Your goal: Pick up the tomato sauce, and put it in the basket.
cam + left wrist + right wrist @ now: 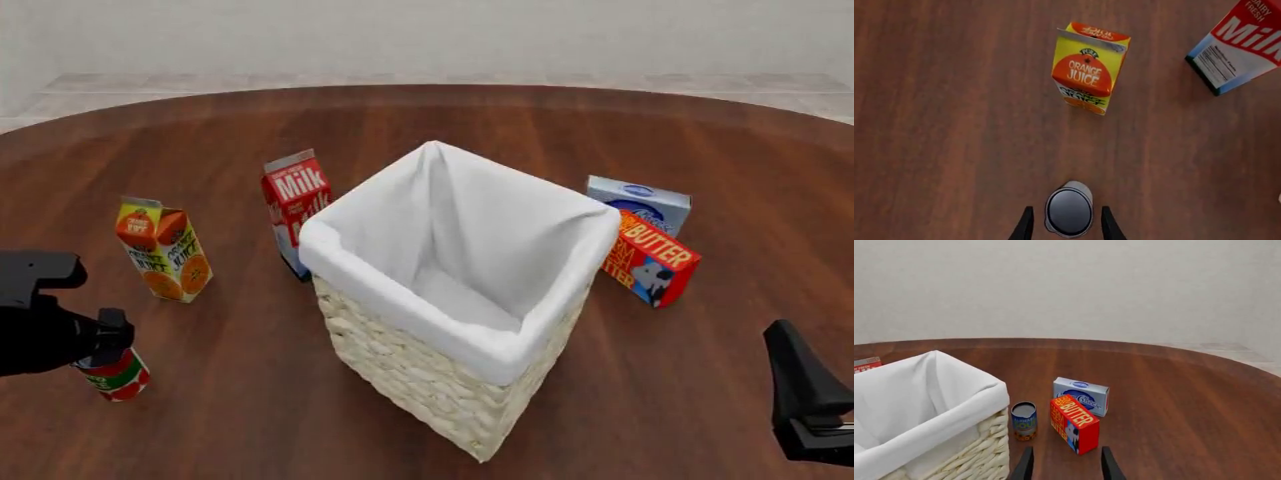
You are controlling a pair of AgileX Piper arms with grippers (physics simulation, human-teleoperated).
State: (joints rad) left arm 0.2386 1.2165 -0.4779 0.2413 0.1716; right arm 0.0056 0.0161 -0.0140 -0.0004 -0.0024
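The tomato sauce [118,376], a small red can with a green band, stands on the table at the front left. In the left wrist view its silver-grey top [1069,211] sits between my two fingers. My left gripper [96,335] is open, directly above the can, with a finger on each side and a small gap to each. The basket [400,345], cream wicker with a white lining, stands in the middle of the table, to the right of the can. My right gripper [798,385] is open and empty at the front right, away from both.
An orange juice carton [163,249] and a milk carton [295,205] stand behind the can, left of the basket. A butter box [650,258] and a blue-white box [638,202] lie right of the basket. A small blue-orange can [1023,421] stands by the basket's right side.
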